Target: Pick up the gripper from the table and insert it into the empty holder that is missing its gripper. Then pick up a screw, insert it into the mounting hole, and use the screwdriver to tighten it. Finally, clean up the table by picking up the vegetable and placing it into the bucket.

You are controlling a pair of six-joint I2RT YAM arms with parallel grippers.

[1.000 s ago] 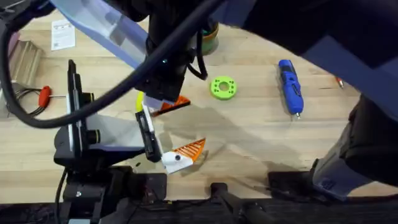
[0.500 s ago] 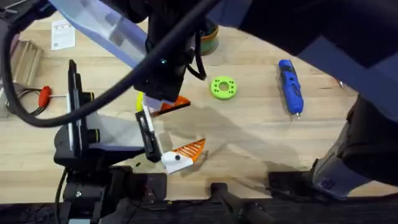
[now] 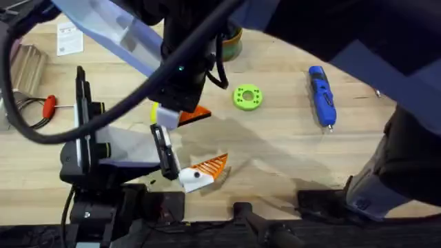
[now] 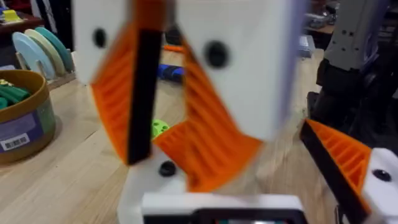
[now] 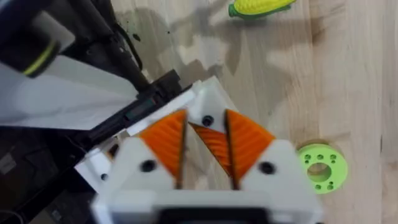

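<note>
My right gripper [image 5: 206, 127] reaches across the table and is open near the gripper [image 5: 212, 144], a small orange ribbed wedge. This part sits in the holder [image 4: 146, 183], the white block with a dark screw hole on my left arm's tip. In the left wrist view the orange part [image 4: 205, 143] sits against that block. My left gripper [image 4: 242, 186] stands open, its other orange finger [image 3: 210, 165] off to the side. The blue screwdriver [image 3: 322, 95] lies at the right. The yellow-green vegetable [image 5: 261, 7] lies beyond the right gripper [image 3: 182, 114]. The bucket [image 4: 22, 118] stands at the back.
A green disc [image 3: 247, 96] lies mid-table between the grippers and the screwdriver. A red-handled tool [image 3: 49, 107] and metal parts sit at the far left. Bare wood stretches right of the left gripper, below the disc.
</note>
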